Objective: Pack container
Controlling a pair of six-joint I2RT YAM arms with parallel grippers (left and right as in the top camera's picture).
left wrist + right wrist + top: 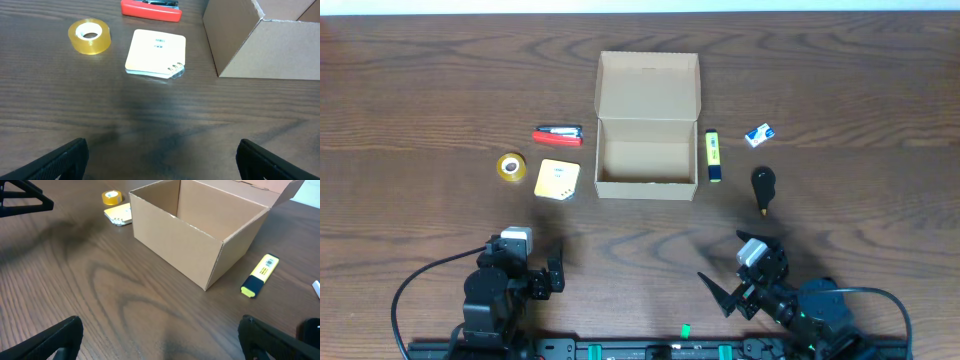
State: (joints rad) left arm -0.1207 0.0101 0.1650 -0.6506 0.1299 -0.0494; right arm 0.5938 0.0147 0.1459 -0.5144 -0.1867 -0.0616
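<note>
The tan cardboard container [647,150] stands open at the table's middle, its flap lid folded back; it also shows in the right wrist view [200,235] and partly in the left wrist view [260,45]. Left of it lie a red stapler [558,133], a yellow tape roll [511,166] and a yellow square pad [556,180]. Right of it lie a yellow highlighter [714,156], a small white-blue item [759,135] and a black object [763,187]. My left gripper [545,275] and right gripper [740,285] are open and empty near the front edge.
The pad [156,52], tape roll [90,36] and stapler [151,9] lie ahead of the left gripper [160,160]. The highlighter [260,274] lies right of the box, ahead of the right gripper [160,340]. The left arm's finger [22,200] shows at far left.
</note>
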